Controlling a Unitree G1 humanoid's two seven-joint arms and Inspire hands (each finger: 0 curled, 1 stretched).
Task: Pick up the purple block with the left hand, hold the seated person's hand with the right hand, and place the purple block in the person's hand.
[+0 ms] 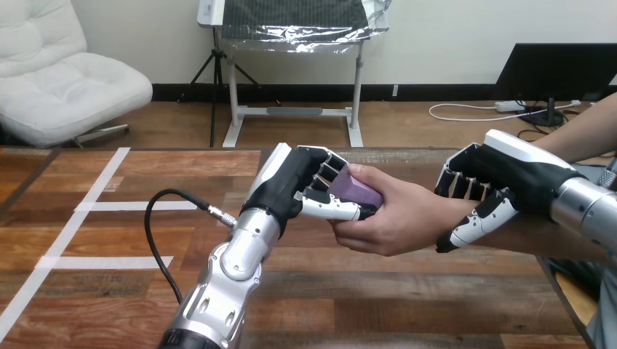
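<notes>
The purple block (356, 189) sits above the middle of the table, pinched between the fingers and thumb of my left hand (305, 182). The block's right end rests in the person's hand (393, 214), which reaches in from the right with its fingers curled under and around the block. My right hand (484, 189) is at the person's wrist, fingers curled behind the far side of it and thumb across the near side.
The wooden table (131, 291) carries white tape lines (109, 207) on its left half. A black cable (156, 218) loops off my left forearm. The person's forearm (582, 131) comes in from the upper right.
</notes>
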